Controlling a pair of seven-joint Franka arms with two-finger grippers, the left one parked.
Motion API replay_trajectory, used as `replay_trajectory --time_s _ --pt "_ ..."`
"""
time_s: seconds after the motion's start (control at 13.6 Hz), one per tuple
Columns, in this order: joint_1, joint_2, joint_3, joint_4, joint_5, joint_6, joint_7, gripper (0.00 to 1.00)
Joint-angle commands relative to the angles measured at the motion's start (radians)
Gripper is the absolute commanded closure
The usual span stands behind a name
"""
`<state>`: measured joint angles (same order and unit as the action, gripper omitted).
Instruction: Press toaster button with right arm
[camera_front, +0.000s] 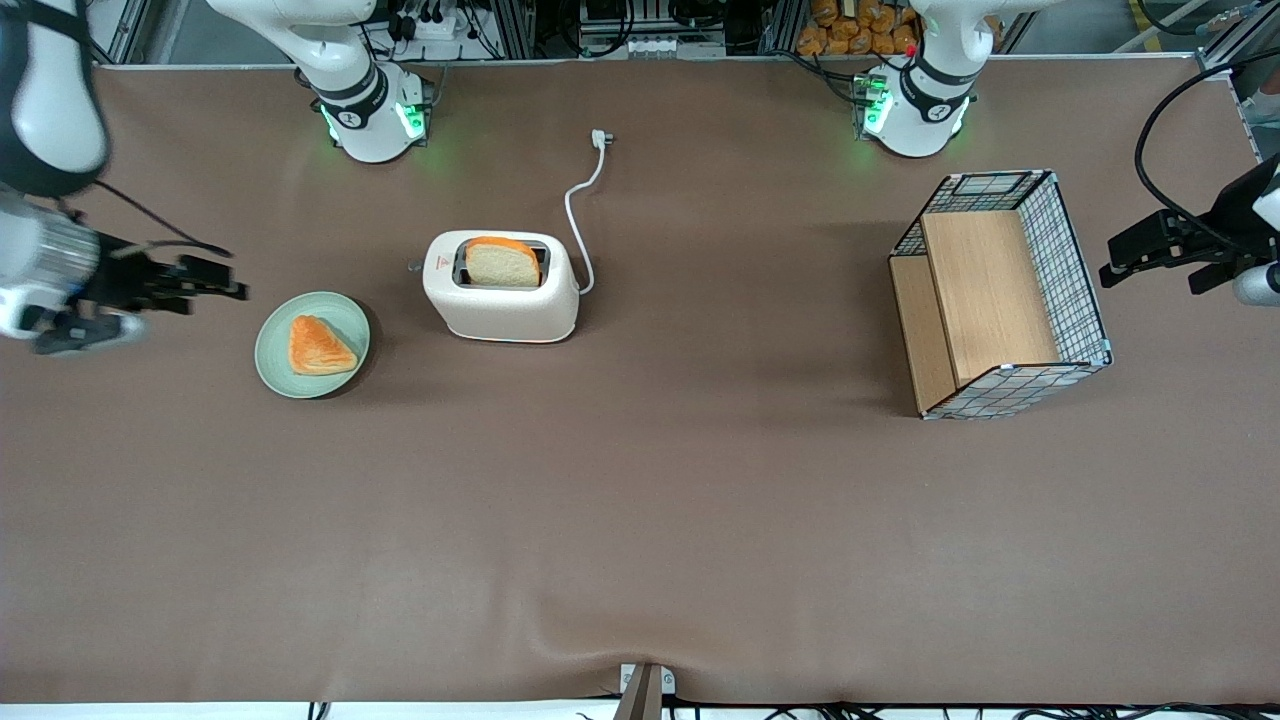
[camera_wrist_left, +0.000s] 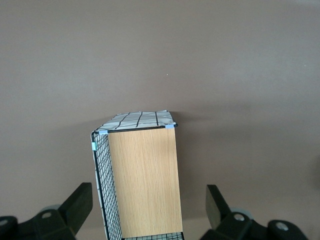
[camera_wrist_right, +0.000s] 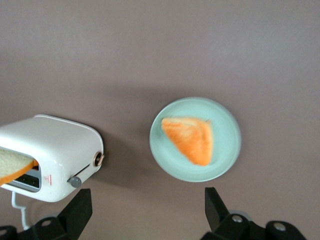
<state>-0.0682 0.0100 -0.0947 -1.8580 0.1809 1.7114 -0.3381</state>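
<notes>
The cream-white toaster (camera_front: 500, 305) stands on the brown table with a slice of bread (camera_front: 503, 262) in its top slot. The toaster button (camera_front: 412, 266), a small grey knob, sticks out of the narrow end that faces the working arm's end of the table. The right arm's gripper (camera_front: 238, 278) hovers above the table out toward that end, well apart from the button and slightly farther from the front camera than the plate. The right wrist view shows the toaster (camera_wrist_right: 55, 145), the toaster button (camera_wrist_right: 75, 182) by a red logo, and the gripper (camera_wrist_right: 146, 196) open with nothing between its fingers.
A pale green plate (camera_front: 275, 362) with a triangular orange toast (camera_front: 320, 345) lies beside the toaster, below the gripper's reach line. The white cord and plug (camera_front: 600, 138) trail from the toaster toward the arm bases. A wire basket with a wooden shelf (camera_front: 1000, 300) stands toward the parked arm's end.
</notes>
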Motion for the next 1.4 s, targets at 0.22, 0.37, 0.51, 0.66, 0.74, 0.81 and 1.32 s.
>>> replay_trajectory --time_s 0.22,0.37,0.51,0.66,0.74,0.81,1.32 --pt "-0.002 0.1 0.017 0.387 -0.077 -0.24 0.017 0.0" --pt "0.019 0.079 0.01 0.395 -0.098 -0.245 0.083 0.0" --pt "0.03 0.027 0.012 0.389 -0.103 -0.262 0.212 0.0" --pt "0.03 -0.02 0.009 0.378 -0.112 -0.291 0.228 0.0" --pt "0.031 -0.05 0.01 0.361 -0.121 -0.295 0.232 0.0" --pt "0.031 -0.074 0.012 0.353 -0.139 -0.302 0.238 0.0" --pt "0.033 -0.11 0.046 0.336 -0.207 -0.312 0.317 0.0"
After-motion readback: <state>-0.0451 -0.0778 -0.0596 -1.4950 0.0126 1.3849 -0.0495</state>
